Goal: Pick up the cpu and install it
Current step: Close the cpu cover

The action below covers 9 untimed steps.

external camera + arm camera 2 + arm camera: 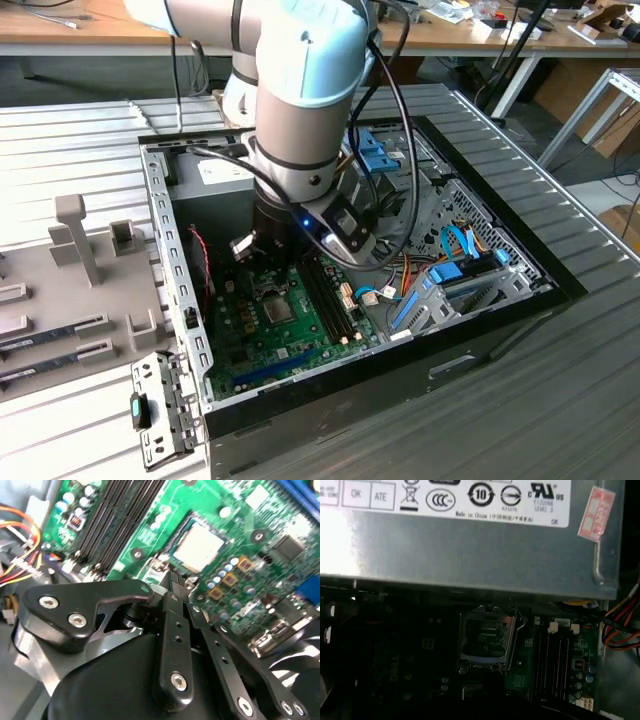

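Exterior view: bench (60,140), then the open case (152,250), my arm reaching down into it. Second wrist view: memory slots (115,515), then my fingers (173,582), pinched together with nothing visible between them. The cpu (198,547) lies flat in the socket (172,540) just beyond the tips, apart from them. Whether the socket frame is latched, I cannot make out.

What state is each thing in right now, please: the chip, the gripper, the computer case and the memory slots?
cpu: lying flat in the socket, nothing holding it.
gripper: just above the board beside the socket, fingers closed, empty.
computer case: side open.
memory slots: empty.
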### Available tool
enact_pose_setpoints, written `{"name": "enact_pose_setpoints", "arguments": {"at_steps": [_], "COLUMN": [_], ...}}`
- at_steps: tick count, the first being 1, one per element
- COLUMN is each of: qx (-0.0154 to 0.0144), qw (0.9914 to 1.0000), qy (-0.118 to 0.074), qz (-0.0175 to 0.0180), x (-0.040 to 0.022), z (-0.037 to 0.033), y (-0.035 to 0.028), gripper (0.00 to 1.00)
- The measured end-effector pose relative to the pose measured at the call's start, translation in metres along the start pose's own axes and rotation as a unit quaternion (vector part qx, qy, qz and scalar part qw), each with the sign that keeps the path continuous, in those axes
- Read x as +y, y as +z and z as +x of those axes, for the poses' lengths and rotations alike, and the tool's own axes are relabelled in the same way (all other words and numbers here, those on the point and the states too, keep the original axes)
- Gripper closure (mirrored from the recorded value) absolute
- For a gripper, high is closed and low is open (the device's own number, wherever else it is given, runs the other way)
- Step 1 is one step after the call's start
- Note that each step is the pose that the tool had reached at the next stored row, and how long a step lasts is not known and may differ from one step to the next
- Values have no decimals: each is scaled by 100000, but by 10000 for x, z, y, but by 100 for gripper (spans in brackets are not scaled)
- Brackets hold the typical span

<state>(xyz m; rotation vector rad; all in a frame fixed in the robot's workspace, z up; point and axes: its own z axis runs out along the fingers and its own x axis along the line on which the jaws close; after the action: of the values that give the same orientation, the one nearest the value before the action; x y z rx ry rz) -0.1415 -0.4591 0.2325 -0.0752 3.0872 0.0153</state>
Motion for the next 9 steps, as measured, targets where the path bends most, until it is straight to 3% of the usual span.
{"name": "enact_pose_setpoints", "arguments": {"at_steps": [6,9], "qx": [9,7], "qw": [100000,100000], "qy": [-6,-15], "qz": [260,268], "x": [-140,-151], "z": [49,62], "y": [71,81], "gripper": [89,89]}}
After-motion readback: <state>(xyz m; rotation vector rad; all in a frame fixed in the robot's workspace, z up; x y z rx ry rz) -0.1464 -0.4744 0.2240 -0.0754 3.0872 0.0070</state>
